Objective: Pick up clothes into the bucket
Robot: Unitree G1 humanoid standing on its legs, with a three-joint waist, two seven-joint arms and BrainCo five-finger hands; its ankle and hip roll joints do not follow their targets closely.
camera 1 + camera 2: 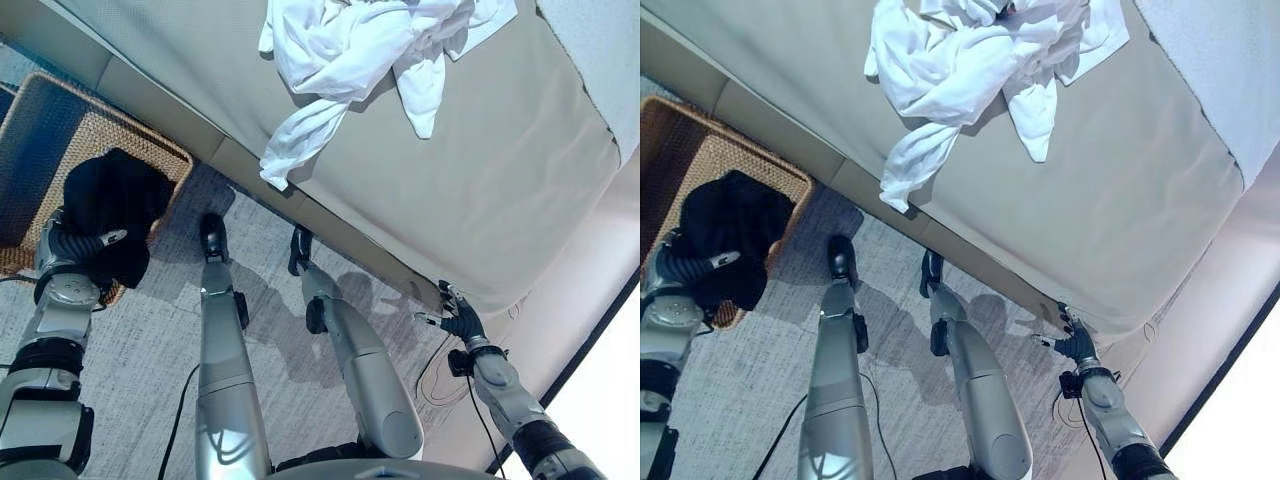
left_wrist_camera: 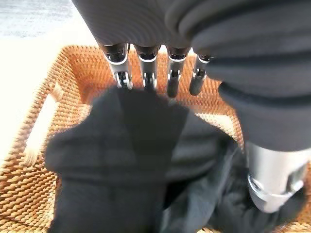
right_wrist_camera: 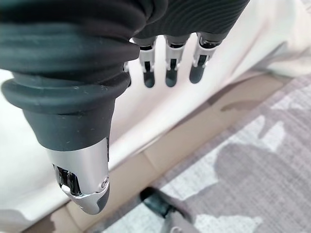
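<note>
Black cloth (image 1: 112, 205) is seen at the left edge of the left eye view, bunched over the woven basket (image 1: 95, 130); the left hand (image 1: 78, 250) is over it. In the left wrist view the fingers (image 2: 146, 73) reach down over the dark fabric (image 2: 126, 160) and their tips are in view above it, but it cannot be told whether anything is gripped; part of the basket's rim (image 2: 41, 121) is covered too. White clothes (image 1: 365, 55) are heaped at the top centre on the beige bed (image 1: 480, 190), cut off by the upper frame edge; one sleeve is draped over the bed's side. The right hand (image 1: 458, 318) is placed at the lower right, by the bed's corner; its fingers (image 3: 170, 70) are held loosely straight and nothing is held. Grey carpet (image 1: 290, 400) is spread below.
</note>
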